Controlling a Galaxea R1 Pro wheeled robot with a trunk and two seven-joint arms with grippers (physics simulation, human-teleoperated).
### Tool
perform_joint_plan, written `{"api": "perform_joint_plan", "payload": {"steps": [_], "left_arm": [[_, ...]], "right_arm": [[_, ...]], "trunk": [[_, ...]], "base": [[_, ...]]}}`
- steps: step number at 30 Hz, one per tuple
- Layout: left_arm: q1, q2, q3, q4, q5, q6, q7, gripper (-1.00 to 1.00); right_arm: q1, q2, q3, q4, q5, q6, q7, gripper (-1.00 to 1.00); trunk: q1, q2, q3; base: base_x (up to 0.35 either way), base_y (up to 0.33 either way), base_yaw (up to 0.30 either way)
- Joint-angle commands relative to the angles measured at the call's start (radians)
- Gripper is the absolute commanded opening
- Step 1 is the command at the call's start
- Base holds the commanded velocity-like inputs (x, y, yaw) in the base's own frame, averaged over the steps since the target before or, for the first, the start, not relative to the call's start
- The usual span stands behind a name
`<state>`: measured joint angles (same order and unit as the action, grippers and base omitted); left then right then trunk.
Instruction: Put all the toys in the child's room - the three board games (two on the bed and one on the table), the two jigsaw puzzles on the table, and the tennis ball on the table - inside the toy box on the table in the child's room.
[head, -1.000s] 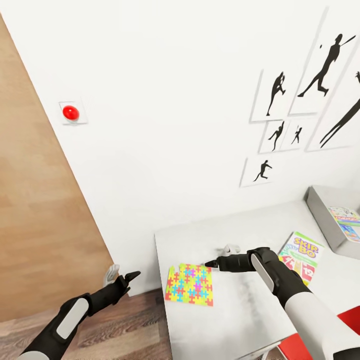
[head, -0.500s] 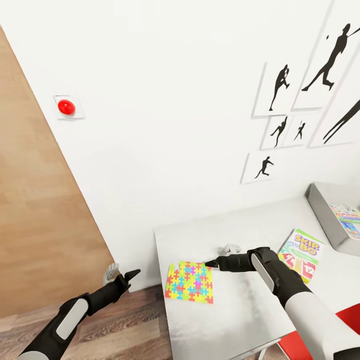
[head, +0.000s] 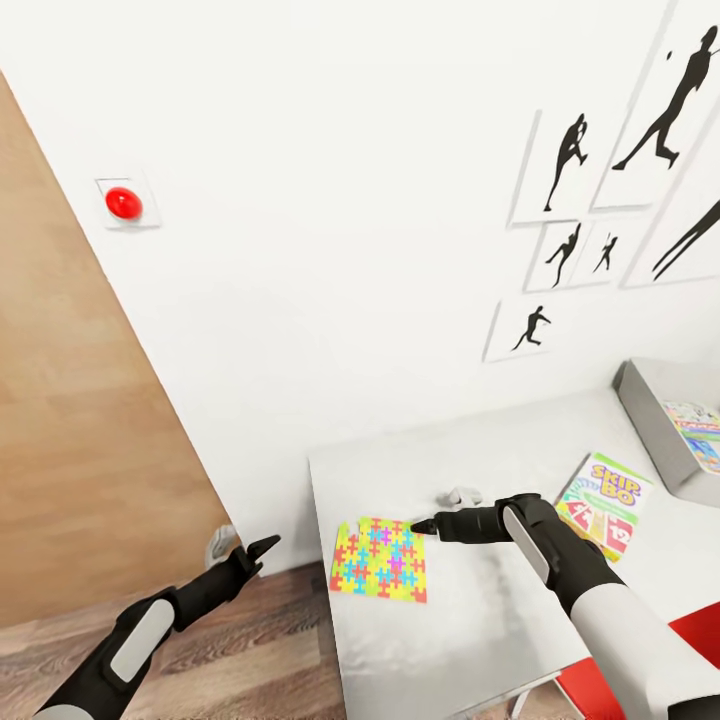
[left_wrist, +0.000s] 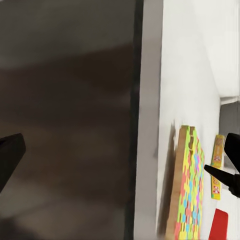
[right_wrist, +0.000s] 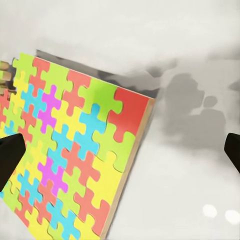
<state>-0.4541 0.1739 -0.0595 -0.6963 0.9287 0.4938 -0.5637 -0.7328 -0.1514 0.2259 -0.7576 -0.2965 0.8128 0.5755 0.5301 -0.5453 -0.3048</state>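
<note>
So the right pincer (head: 437, 511) is hanging over the surface (head: 470, 610) right at the far corner of the puzzle (head: 381, 560), fingers spread wide with nothing in them. The right wrist view backs this up: you see one dark fingertip at each side of the frame and the puzzle (right_wrist: 70, 150) lying flat between and under them, with its wooden edge showing. Can't tell from either view whether a fingertip is actually touching the board.

The head view gives the wider layout that the wrist cams miss: the Skip-Bo box (head: 603, 505) lies flat further along the surface, and past it the grey toy box (head: 650, 420) sits against the wall with another colourful game (head: 697, 433) already inside. Silhouette pictures (head: 560, 165) hang on the wall above, and there's a red button (head: 122, 202) over by the wooden door (head: 70, 440).

The left pincer (head: 240, 548) is off the end of the surface, out over the plank floor (head: 260, 660), open and empty. Its wrist cam looks along the surface's edge, so it catches the puzzle (left_wrist: 187, 190) side-on, plus a sliver of the Skip-Bo (left_wrist: 217, 165) behind it.
</note>
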Motion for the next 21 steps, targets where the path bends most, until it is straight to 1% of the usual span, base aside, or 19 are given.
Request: {"api": "perform_joint_plan", "payload": {"steps": [1, 9, 21], "left_arm": [[-0.001, 0.001, -0.003, 0.000, 0.010, 0.006, 0.001, 1.00], [0.002, 0.000, -0.003, 0.000, 0.009, 0.002, -0.020, 1.00], [0.005, 0.000, -0.003, 0.000, 0.010, 0.001, -0.029, 1.00]], "right_arm": [[-0.001, -0.001, 0.003, -0.001, -0.001, 0.003, 0.001, 1.00], [-0.001, -0.002, 0.003, -0.002, -0.002, 0.004, 0.002, 1.00], [0.000, 0.000, 0.003, -0.003, -0.002, 0.005, 0.003, 1.00]], "trunk": [[0.000, -0.002, -0.003], [0.000, -0.002, -0.012], [0.000, -0.002, -0.015]], "base": [[0.000, 0.000, 0.000], [0.000, 0.000, 0.000], [0.000, 0.000, 0.003]]}}
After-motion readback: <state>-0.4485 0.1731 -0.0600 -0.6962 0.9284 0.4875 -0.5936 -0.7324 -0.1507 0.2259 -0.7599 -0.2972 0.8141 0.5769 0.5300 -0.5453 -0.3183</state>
